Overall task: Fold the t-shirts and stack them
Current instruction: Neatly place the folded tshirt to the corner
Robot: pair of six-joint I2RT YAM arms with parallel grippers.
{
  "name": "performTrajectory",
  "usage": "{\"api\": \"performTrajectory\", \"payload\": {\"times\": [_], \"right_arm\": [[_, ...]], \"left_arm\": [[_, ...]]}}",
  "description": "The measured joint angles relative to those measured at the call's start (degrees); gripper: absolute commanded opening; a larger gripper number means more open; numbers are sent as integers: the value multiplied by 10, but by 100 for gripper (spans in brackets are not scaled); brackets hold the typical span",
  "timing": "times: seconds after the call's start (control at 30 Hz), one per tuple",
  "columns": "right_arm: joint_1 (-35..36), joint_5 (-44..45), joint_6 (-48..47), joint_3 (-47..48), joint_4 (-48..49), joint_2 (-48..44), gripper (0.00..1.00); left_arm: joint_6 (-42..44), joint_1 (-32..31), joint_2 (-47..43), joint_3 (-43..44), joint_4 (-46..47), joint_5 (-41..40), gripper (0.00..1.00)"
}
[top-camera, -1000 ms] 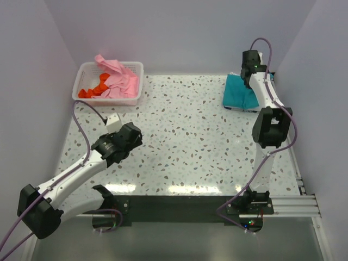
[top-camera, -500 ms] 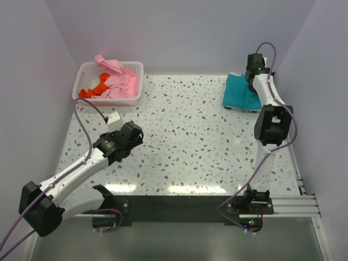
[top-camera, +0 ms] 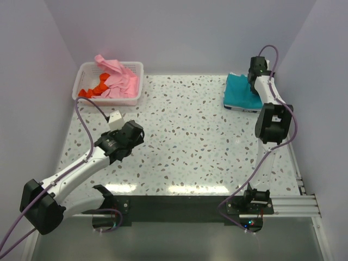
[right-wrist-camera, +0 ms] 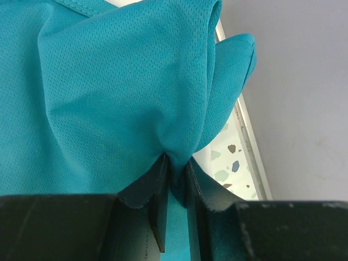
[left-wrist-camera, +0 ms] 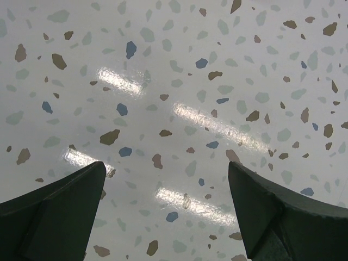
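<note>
The right pincer (right-wrist-camera: 175,163) is black, and the teal t-shirt (right-wrist-camera: 109,81) between its fingers shows a fine mesh weave. Beneath the dark left pincer (left-wrist-camera: 166,166) we see the worktop (left-wrist-camera: 179,65), white and flecked with brown, blue and grey-green. Beyond that pincer, a pink t-shirt (top-camera: 122,81) and an orange-red t-shirt (top-camera: 92,91) lie in a white basket (top-camera: 106,101).

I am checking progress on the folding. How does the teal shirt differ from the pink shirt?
The teal shirt lies flat and folded at the table's far right; the pink shirt is crumpled in the basket. The right gripper pinches the teal shirt; no gripper touches the pink shirt. Both are plain cloth.
</note>
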Motion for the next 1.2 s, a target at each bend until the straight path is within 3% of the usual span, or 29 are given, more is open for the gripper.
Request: {"api": "performTrajectory", "payload": {"times": [0.2, 0.3, 0.5, 0.9, 1.07, 1.2], "right_arm": [[-10, -10, -1, -18, 36, 8, 32], [-18, -13, 0, -27, 52, 12, 50], [-33, -14, 11, -25, 66, 26, 99], [-39, -19, 55, -56, 76, -14, 99], [-40, -97, 67, -132, 114, -119, 99], [-40, -155, 70, -134, 153, -162, 99]], "left_arm": [[0, 0, 0, 2, 0, 0, 100], [0, 0, 0, 2, 0, 0, 100], [0, 0, 0, 2, 0, -1, 100], [0, 0, -24, 2, 0, -2, 100], [1, 0, -59, 2, 2, 3, 100], [5, 0, -81, 2, 12, 7, 100]]}}
